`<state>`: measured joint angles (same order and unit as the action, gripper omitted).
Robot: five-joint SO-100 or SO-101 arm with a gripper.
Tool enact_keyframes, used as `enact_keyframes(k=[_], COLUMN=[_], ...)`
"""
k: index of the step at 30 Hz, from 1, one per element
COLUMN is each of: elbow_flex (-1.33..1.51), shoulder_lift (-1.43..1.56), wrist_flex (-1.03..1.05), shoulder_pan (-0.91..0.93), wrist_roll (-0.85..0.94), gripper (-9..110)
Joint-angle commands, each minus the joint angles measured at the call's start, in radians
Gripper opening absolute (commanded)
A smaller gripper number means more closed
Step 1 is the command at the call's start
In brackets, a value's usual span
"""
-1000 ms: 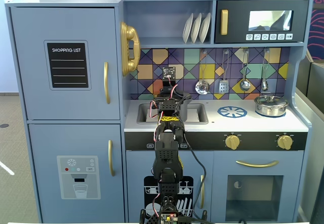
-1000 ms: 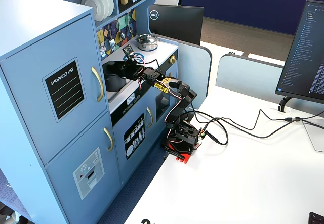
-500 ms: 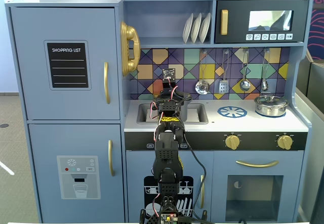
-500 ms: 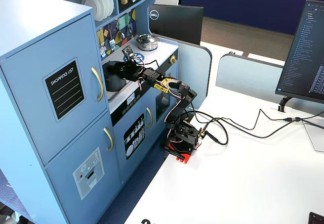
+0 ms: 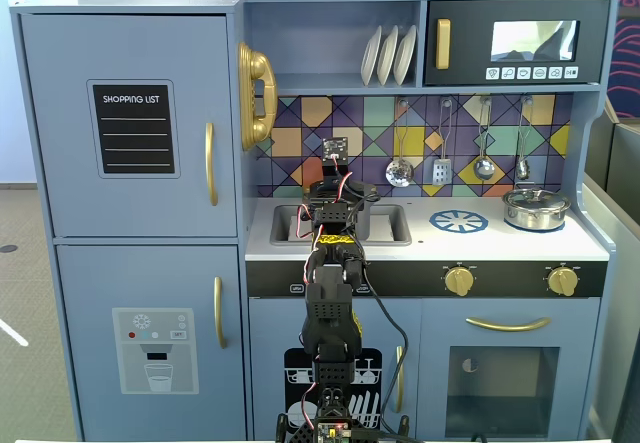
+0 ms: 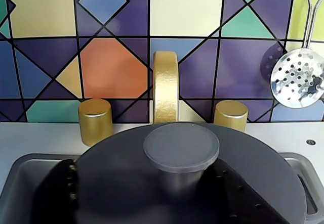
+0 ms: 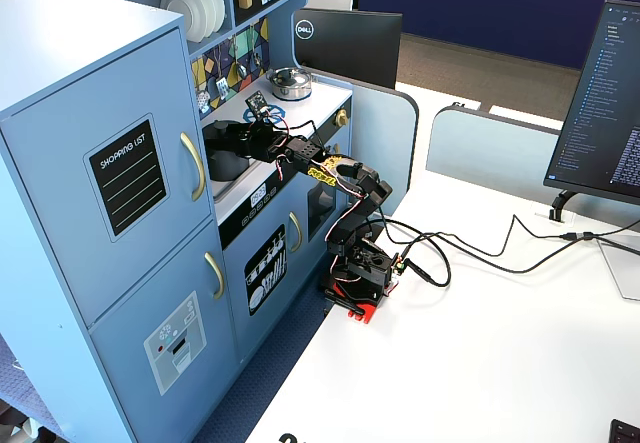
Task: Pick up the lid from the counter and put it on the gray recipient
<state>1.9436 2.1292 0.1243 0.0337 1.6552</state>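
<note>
The dark-gray lid with its round central knob fills the lower wrist view, level over the sink. In a fixed view the lid lies flat on top of the gray recipient, which stands in the sink. The recipient also shows in another fixed view; it is hidden under the lid in the wrist view. My gripper is open, with one dark finger at the lid's left edge and the other over the lid right of the knob. The gripper also shows in both fixed views.
A gold faucet and two gold taps stand right behind the sink. A shiny silver pot sits on the right burner. Utensils hang on the tiled wall. The arm's base and cables lie on the white table.
</note>
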Motion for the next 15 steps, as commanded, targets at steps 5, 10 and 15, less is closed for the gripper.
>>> enact_keyframes(k=[5, 10, 15], elbow_flex=[-0.121, -0.106, -0.11], shoulder_lift=[0.071, 0.127, 0.193], wrist_flex=[-0.006, 0.017, 0.075], shoulder_pan=[0.032, 0.075, 0.097], wrist_roll=[0.012, 0.015, 0.003], gripper=[36, 38, 38])
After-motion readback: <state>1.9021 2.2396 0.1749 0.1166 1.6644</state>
